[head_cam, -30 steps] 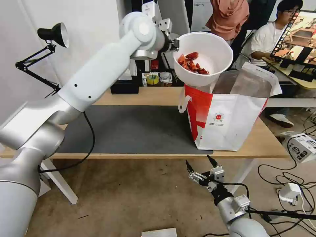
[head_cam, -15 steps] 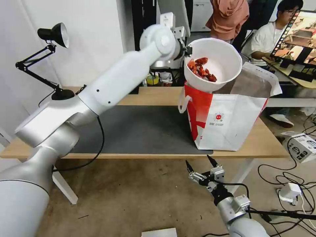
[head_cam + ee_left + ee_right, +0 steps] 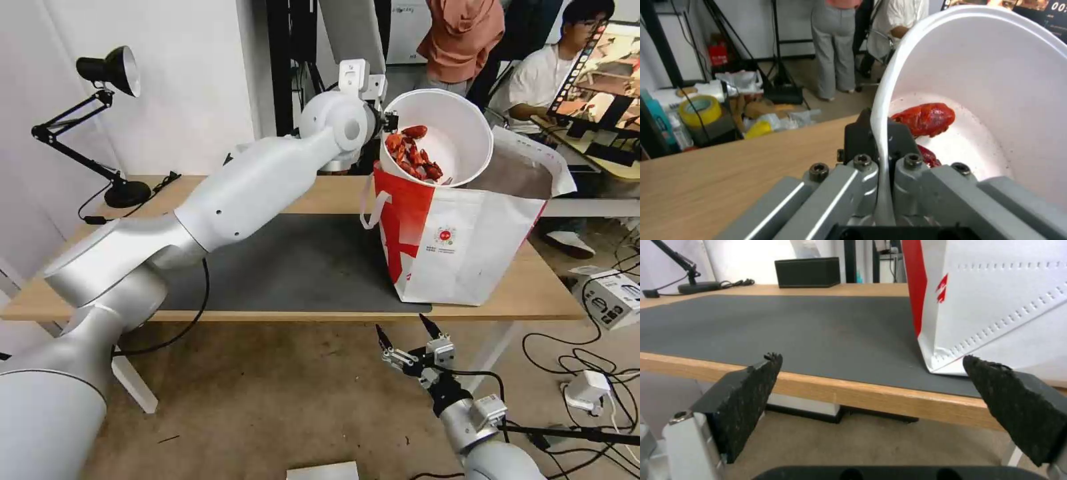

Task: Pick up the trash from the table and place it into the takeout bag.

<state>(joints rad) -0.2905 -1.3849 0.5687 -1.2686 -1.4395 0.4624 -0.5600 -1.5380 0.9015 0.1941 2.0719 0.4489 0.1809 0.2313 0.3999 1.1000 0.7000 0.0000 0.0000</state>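
At upper centre of the head view, the left gripper [image 3: 389, 123] has its fingers clamped on the rim of the white bowl [image 3: 460, 127] of red shell scraps [image 3: 413, 152], tilted and partly sunk into the takeout bag [image 3: 467, 247] on the table [image 3: 533, 293]. The right gripper [image 3: 403, 340] hangs below the table edge at lower centre, fingers apart

bowl [image 3: 453, 127]: smooth white plastic | table [image 3: 533, 287]: light wood | mat [image 3: 280, 267]: matt grey
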